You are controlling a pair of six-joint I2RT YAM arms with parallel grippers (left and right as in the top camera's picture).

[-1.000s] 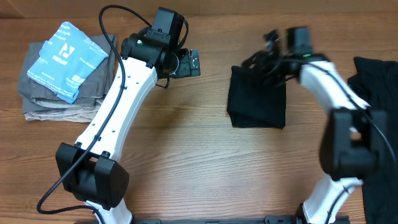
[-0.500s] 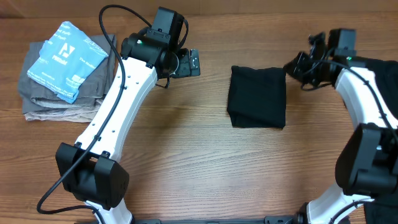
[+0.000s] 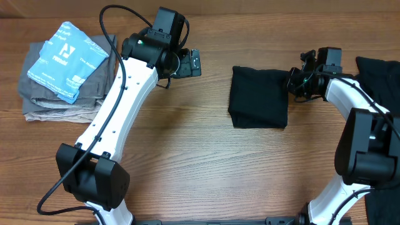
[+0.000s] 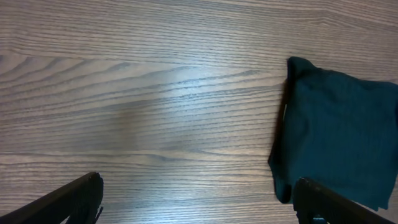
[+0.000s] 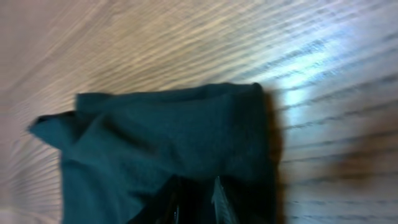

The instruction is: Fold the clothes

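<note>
Overhead, right of centre: folded black cloth [image 3: 258, 98] flat on the desk [image 3: 187, 156], edges square. Right tool [image 3: 295, 84] at its upper right edge, open or closed impossible to tell. Left tool [image 3: 195, 63] spread open, upper middle. Open wood between, and across lower frame.

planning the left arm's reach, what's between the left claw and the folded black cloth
Only bare wooden tabletop lies between the left claw and the folded black cloth square; the overhead and left wrist views both show it.
</note>
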